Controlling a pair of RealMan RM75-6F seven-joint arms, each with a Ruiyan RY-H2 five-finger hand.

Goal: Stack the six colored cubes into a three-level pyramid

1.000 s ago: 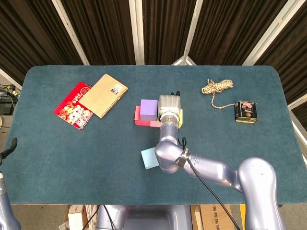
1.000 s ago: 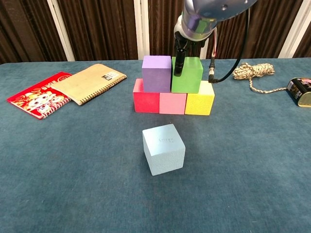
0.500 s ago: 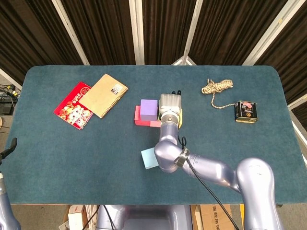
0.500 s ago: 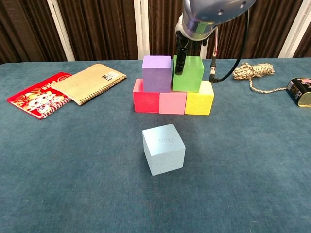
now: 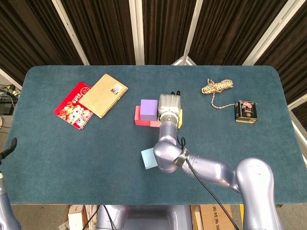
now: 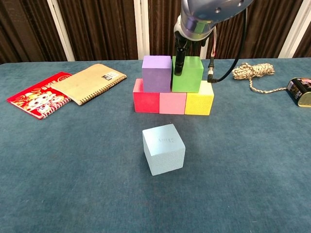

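1. The right arm reaches from the near right across the table, its wrist held above the stack; the right hand (image 5: 170,106) points forward and slightly down over the green cube (image 6: 187,74), and in the chest view a dark finger (image 6: 179,62) lies against that cube's near face. Whether the hand grips the cube or only touches it cannot be told.
2. Of the left arm only the dark hand and part of the silvery forearm show at the near left edge of the head view; the left hand's state cannot be told.
3. The bottom row runs red cube (image 6: 146,99), pink cube (image 6: 173,103), yellow cube (image 6: 199,101), touching side by side. The purple cube (image 6: 156,73) and the green cube sit on top of them, touching each other.
4. The light blue cube (image 6: 164,148) stands alone on the table, nearer than the stack and apart from it.
5. The table (image 5: 72,153) has a dark teal felt top. At far left lie a red booklet (image 5: 73,105) and a tan spiral notebook (image 5: 103,95) overlapping it; at far right a coiled rope (image 5: 217,87) and a small tin (image 5: 246,111).
6. Dark curtains with pale posts hang behind the table.
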